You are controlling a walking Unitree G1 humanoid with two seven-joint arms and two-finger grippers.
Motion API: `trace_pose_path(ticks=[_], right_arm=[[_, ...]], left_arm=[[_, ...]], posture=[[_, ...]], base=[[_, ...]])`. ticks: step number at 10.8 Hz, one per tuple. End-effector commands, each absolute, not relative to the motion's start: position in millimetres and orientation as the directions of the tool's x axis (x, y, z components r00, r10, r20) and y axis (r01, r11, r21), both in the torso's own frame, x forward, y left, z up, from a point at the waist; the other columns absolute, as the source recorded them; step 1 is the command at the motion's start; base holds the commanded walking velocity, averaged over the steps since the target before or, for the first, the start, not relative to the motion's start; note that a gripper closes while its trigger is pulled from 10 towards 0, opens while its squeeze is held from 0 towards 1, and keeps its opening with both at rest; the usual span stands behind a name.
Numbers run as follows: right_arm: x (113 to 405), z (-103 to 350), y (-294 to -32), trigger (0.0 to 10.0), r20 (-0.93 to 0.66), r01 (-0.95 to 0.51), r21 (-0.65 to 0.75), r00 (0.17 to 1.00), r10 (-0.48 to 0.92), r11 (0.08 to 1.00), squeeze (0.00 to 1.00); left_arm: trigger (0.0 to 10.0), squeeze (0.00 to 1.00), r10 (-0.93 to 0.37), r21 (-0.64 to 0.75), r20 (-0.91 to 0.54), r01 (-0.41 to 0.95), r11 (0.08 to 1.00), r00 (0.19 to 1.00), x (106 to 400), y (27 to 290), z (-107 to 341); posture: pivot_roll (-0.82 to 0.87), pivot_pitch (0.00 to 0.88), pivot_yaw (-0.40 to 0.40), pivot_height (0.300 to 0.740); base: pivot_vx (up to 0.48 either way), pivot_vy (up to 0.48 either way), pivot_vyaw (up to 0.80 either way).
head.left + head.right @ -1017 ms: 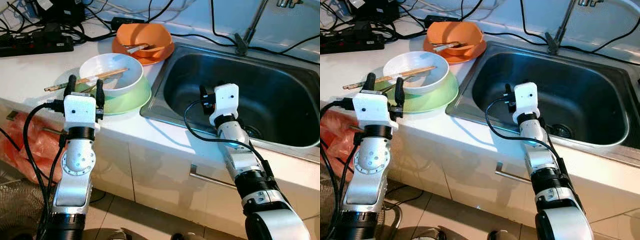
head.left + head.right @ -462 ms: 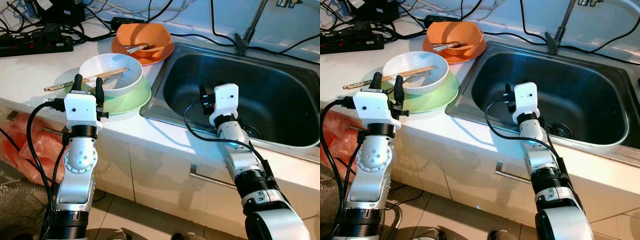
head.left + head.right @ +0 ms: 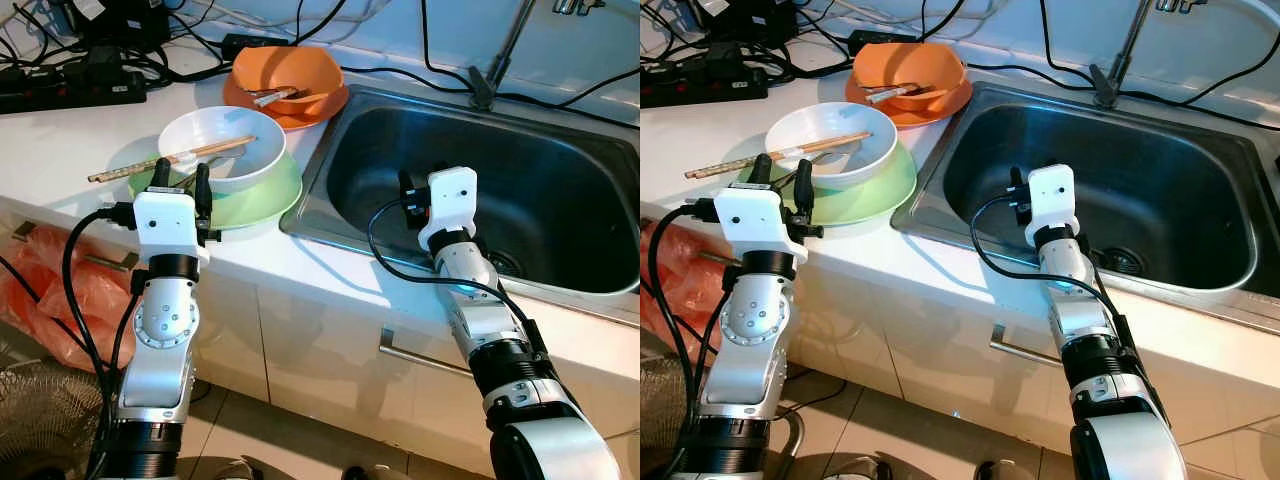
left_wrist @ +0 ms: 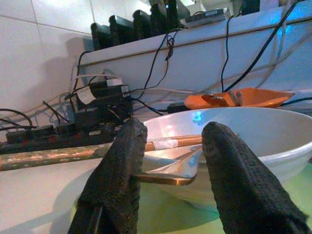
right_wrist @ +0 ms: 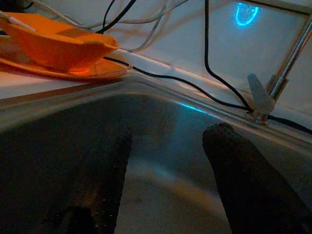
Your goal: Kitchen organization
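A white bowl [image 3: 222, 148] sits inside a pale green bowl [image 3: 262, 197] on the white counter, with long chopsticks [image 3: 170, 160] laid across its rim. A spoon [image 4: 168, 176] rests against the white bowl, its brown handle pointing out between my left fingers. My left gripper [image 3: 181, 178] stands open at the green bowl's near rim, just short of the white bowl. Behind them an orange bowl [image 3: 285, 72] on an orange plate holds utensils. My right gripper [image 5: 168, 141] hangs open inside the steel sink [image 3: 560, 200], with nothing between its fingers.
Power strips and tangled black cables [image 3: 70, 85] line the back of the counter. A tap [image 3: 500, 55] rises behind the sink. Below the counter edge are white cabinet doors with a bar handle [image 3: 420, 358], and a red plastic bag [image 3: 50, 290] hangs from a bar on the cabinet front at left.
My left gripper has barely moved; it is still at the green bowl's rim, with the spoon handle between its fingers. The right arm has not moved.
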State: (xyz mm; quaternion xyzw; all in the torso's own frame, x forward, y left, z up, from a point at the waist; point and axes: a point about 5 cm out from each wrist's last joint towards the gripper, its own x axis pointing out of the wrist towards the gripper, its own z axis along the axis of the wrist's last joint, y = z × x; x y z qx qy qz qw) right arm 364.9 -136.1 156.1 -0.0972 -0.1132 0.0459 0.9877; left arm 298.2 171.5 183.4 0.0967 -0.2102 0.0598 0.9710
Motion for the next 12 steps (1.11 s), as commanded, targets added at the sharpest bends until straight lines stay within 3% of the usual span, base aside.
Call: trace_pose_path(ticks=[1,2,3,4,9,10,11,12], right_arm=[[367.0,158.1,-139.5,10.0,0.220,-0.054,-0.195,0.971,0.097,0.979,0.00],[367.1,158.4,-139.3,10.0,0.221,-0.055,-0.195,0.970,0.098,0.979,0.00],[367.0,158.7,-138.9,10.0,0.222,-0.055,-0.195,0.970,0.099,0.979,0.00],[366.9,158.5,-138.9,10.0,0.222,-0.056,-0.196,0.970,0.100,0.979,0.00],[367.6,159.3,-138.2,10.0,0.221,-0.063,-0.202,0.969,0.108,0.977,0.00],[367.6,159.4,-138.2,10.0,0.221,-0.062,-0.204,0.969,0.108,0.977,0.00],[367.7,159.5,-138.3,10.0,0.221,-0.061,-0.206,0.969,0.107,0.977,0.00],[368.0,159.7,-138.6,10.0,0.220,-0.060,-0.207,0.970,0.107,0.976,0.00]], left_arm=[[2.9,0.00,0.066,0.156,0.407,-0.141,0.978,0.911,298.2,169.3,178.7],[1.0,0.00,0.065,0.155,0.408,-0.139,0.978,0.911,298.7,168.9,179.1],[1.4,0.00,0.062,0.155,0.410,-0.136,0.979,0.910,299.1,168.2,179.8],[0.3,0.00,0.057,0.155,0.413,-0.132,0.979,0.909,299.4,167.0,180.6],[0.2,0.00,0.018,0.074,0.413,-0.054,0.996,0.910,303.0,156.2,192.9],[4.4,0.00,-0.018,0.057,0.414,-0.006,0.998,0.910,304.0,150.2,198.1],[10.0,0.00,-0.072,0.045,0.422,0.058,0.997,0.904,305.1,141.6,207.5],[10.0,0.00,-0.091,0.038,0.437,0.082,0.996,0.895,305.5,138.2,214.9]], posture=[[0.06,0.092,-0.051,0.740],[0.06,0.092,-0.051,0.740],[0.06,0.088,-0.051,0.740],[0.06,0.085,-0.052,0.740],[0.06,0.087,-0.056,0.740],[0.06,0.087,-0.056,0.740],[0.06,0.087,-0.056,0.740],[0.06,0.088,-0.056,0.740]], base=[[0.000,0.000,0.00],[0.000,0.000,0.00],[0.000,0.000,0.00],[0.000,0.000,0.00],[0.000,0.000,0.00],[0.000,0.000,0.00],[0.000,0.000,0.00],[0.000,0.000,0.00]])
